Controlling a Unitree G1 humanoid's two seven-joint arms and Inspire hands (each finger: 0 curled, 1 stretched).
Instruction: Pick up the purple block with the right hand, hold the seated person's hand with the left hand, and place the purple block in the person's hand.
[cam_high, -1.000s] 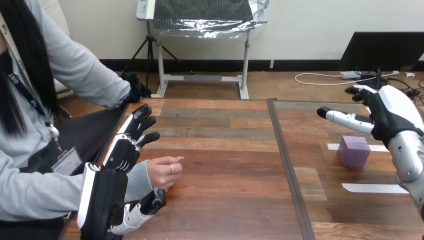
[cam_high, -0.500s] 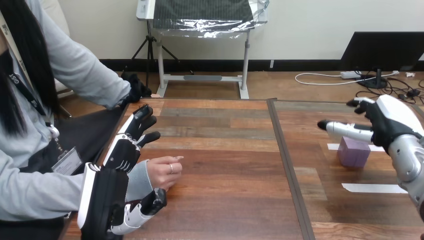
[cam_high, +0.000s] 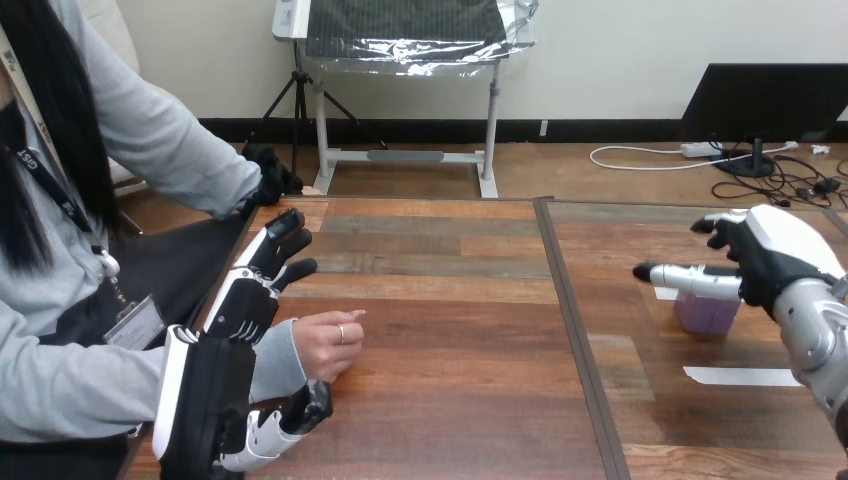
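Note:
The purple block (cam_high: 707, 314) stands on the right half of the table. My right hand (cam_high: 768, 252) hovers just over it, open, with the thumb (cam_high: 688, 279) stretched left across the block's top edge and the fingers (cam_high: 722, 222) reaching past its far side. At the left, the person's hand (cam_high: 325, 345) rests on the table in a loose fist. My left hand (cam_high: 212, 392) is open around their grey-sleeved wrist: straight fingers (cam_high: 272, 256) lie along the far side, the thumb (cam_high: 287, 422) on the near side.
Two white tape strips (cam_high: 742, 376) lie on the table near the block. A dark seam (cam_high: 576, 330) splits the tabletop into left and right boards. The person sits at the table's left side.
My right hand has come down toward the purple block, and its thumb now hides the block's top. My left hand and the person's hand have stayed almost still.

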